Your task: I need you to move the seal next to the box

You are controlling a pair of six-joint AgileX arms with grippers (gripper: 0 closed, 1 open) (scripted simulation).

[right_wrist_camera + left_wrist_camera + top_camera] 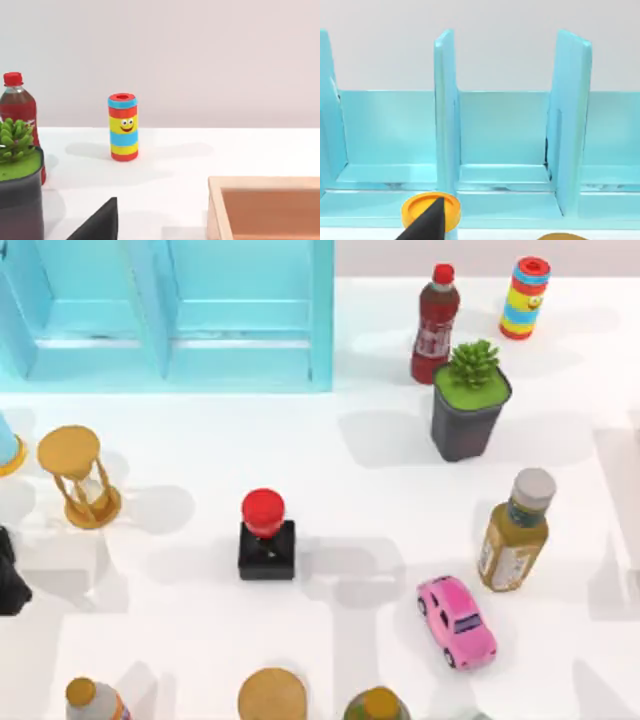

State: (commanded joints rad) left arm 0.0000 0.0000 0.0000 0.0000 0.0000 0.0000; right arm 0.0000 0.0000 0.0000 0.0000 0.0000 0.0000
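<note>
Seal (267, 536) upright at table (380, 500) centre, well apart from box (265, 207); rigid, light, glossy knob likely slippery, so grasp the square base. Gripper openings cannot be told.

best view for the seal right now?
Top view. The seal stands upright and unobstructed near the table's middle, red knob over black square base, with no gripper near it. The left wrist view faces the blue shelf unit; the right wrist view faces the striped smiley cylinder and a wooden box.
</note>
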